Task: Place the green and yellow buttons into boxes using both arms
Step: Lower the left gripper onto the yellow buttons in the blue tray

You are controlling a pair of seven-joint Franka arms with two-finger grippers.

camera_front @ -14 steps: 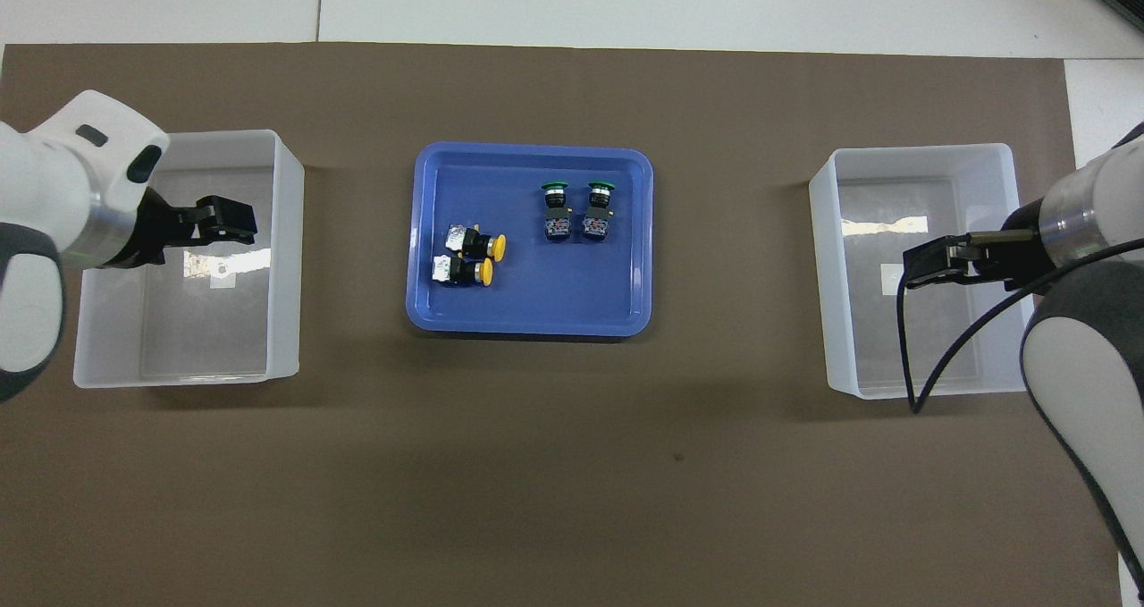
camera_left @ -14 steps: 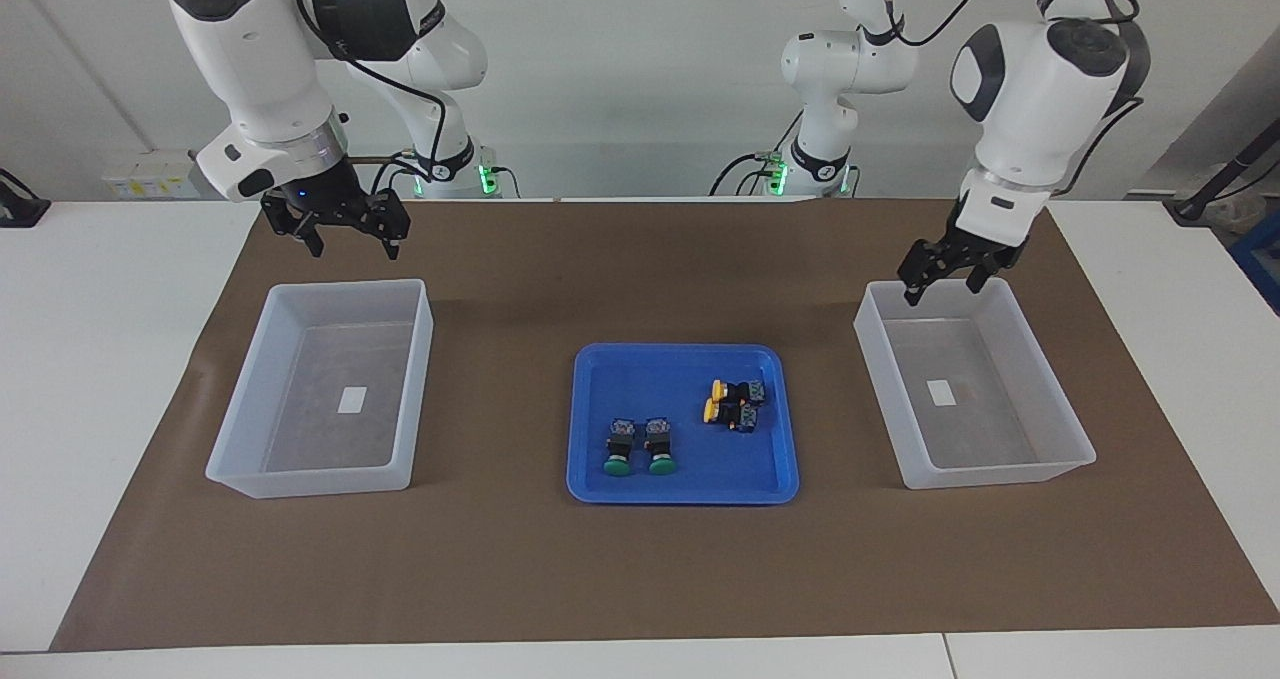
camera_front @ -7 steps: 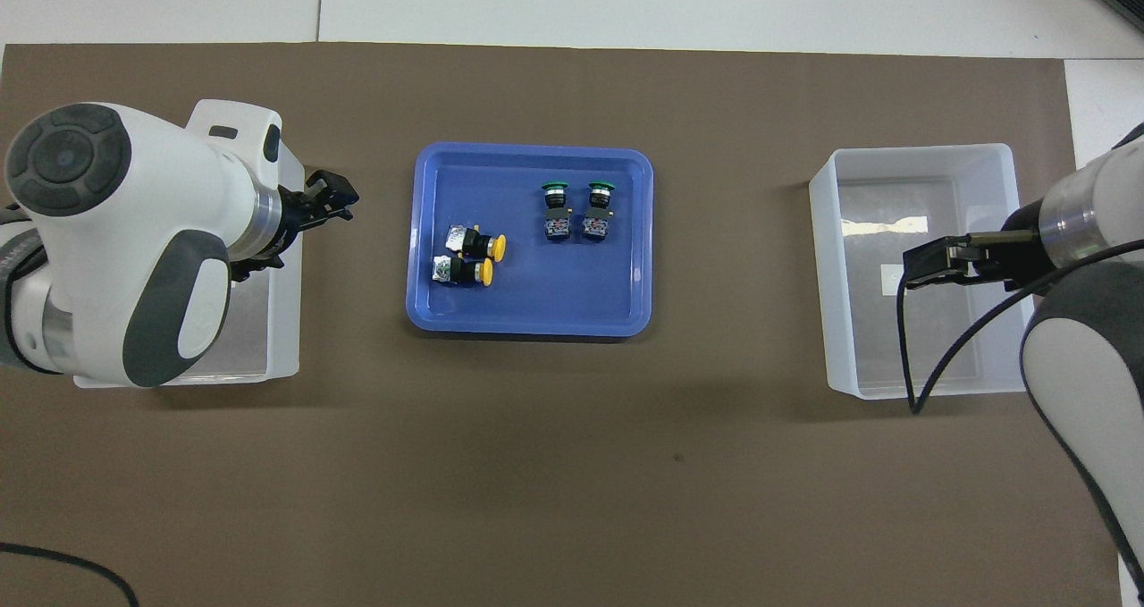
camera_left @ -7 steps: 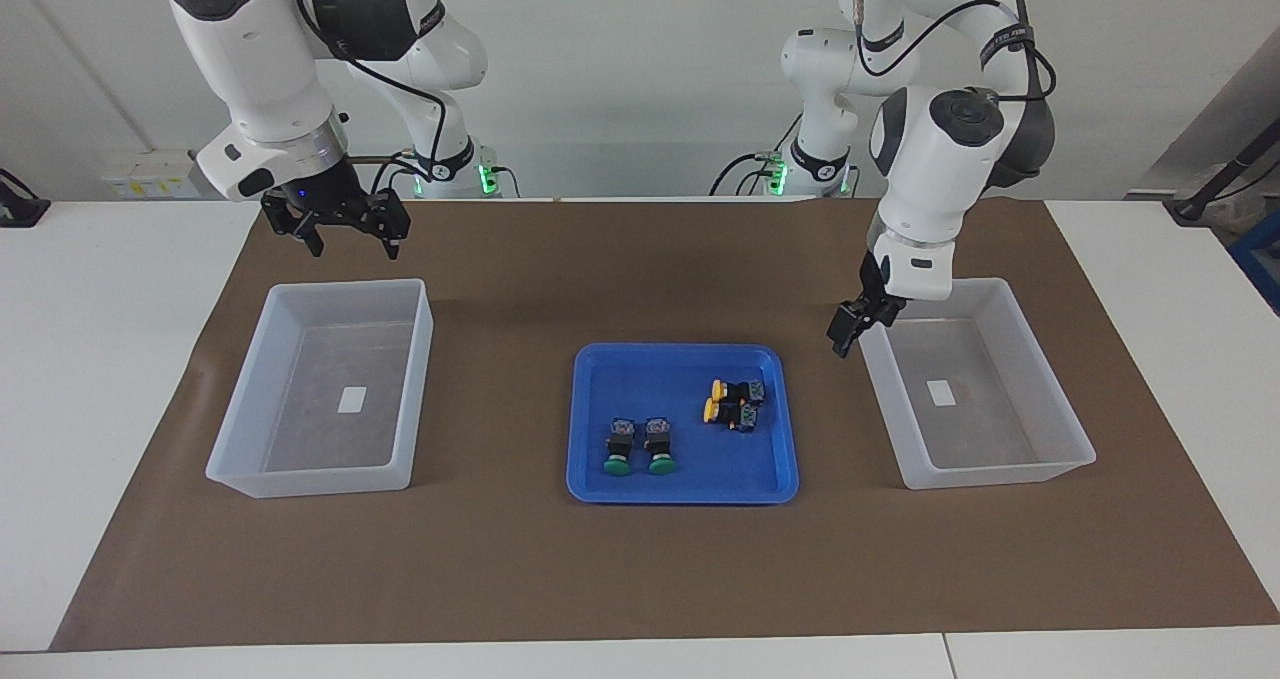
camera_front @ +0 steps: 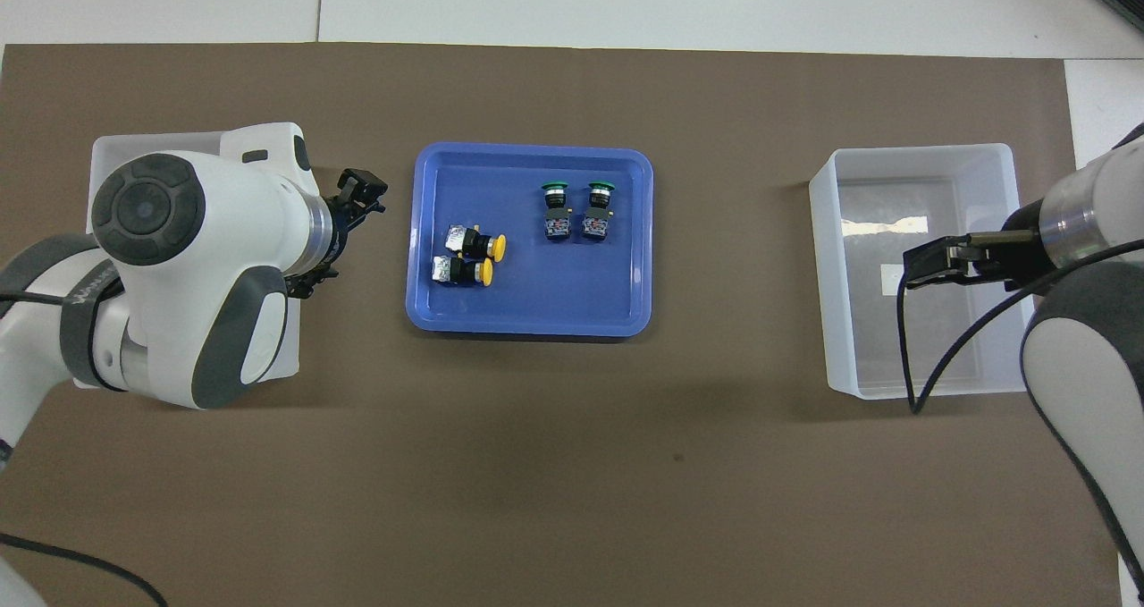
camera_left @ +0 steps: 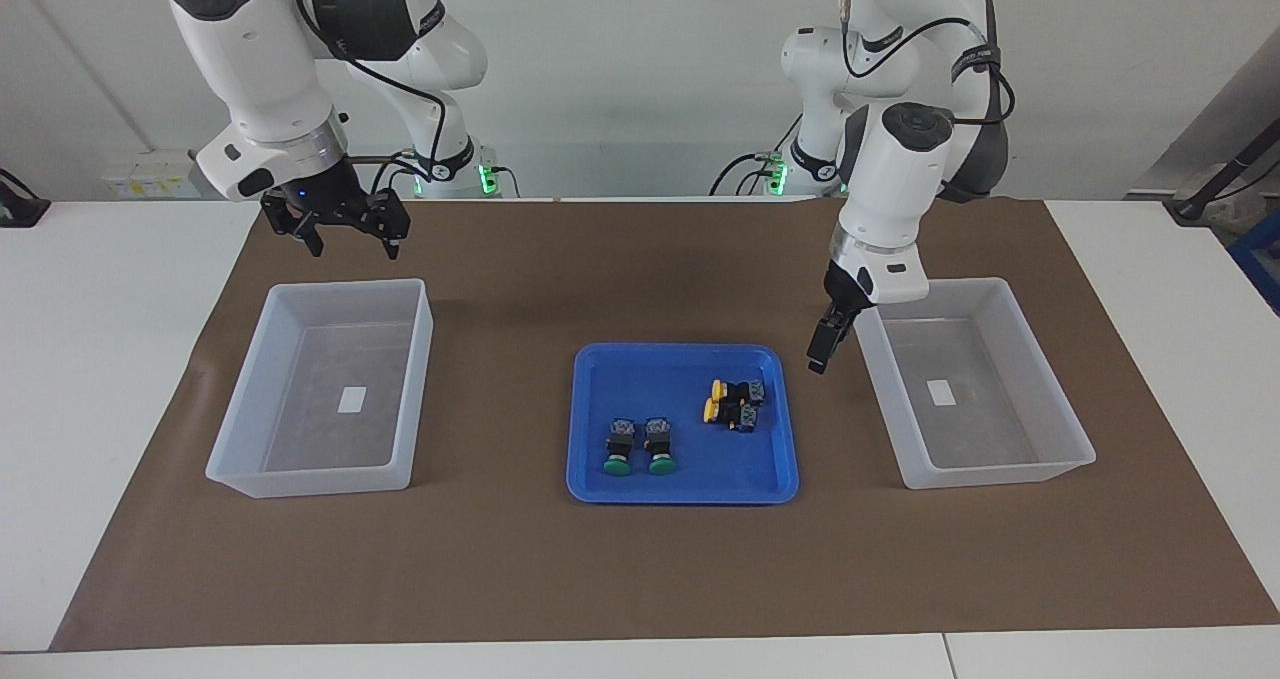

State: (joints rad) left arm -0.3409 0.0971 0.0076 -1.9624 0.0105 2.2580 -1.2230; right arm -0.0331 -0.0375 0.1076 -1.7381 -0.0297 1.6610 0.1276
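Observation:
Two yellow buttons and two green buttons lie on their sides in a blue tray at mid-table. One box stands at the left arm's end of the table, mostly hidden under that arm in the overhead view. The other box stands at the right arm's end. My left gripper hangs well above the mat between the tray and its box. My right gripper is open and empty, raised above its box.
A brown mat covers the table under the tray and both boxes. Both boxes hold only a small white label. White tabletop surrounds the mat.
My left arm has swung from over its box toward the tray and come lower. The right arm has not moved. The buttons lie as before.

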